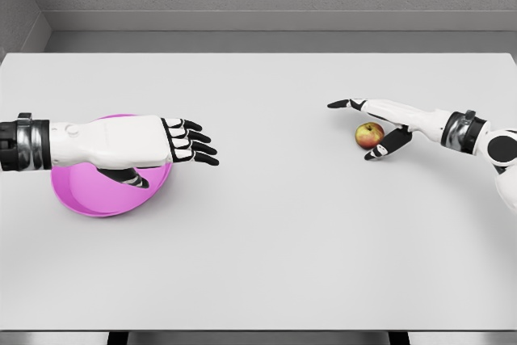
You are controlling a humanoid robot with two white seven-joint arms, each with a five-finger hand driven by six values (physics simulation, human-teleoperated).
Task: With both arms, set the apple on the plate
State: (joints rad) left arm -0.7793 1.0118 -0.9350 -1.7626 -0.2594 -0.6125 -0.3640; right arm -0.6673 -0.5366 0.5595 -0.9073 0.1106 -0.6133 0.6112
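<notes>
A small red-yellow apple [369,135] rests on the white table at the right. My right hand [367,127] reaches in from the right edge and hovers around it, fingers spread, index pointing left above the apple and thumb below it, gripping nothing. A pink plate [97,199] lies at the left of the table. My left hand [190,141] stretches over the plate from the left edge, palm down, its dark fingertips [206,149] extended to the right past the plate's rim, holding nothing. The forearm hides the plate's upper middle.
The white table [275,232] spans nearly the whole view, with its front edge at the bottom. A grey wall stands behind the far edge. Between plate and apple lies bare tabletop.
</notes>
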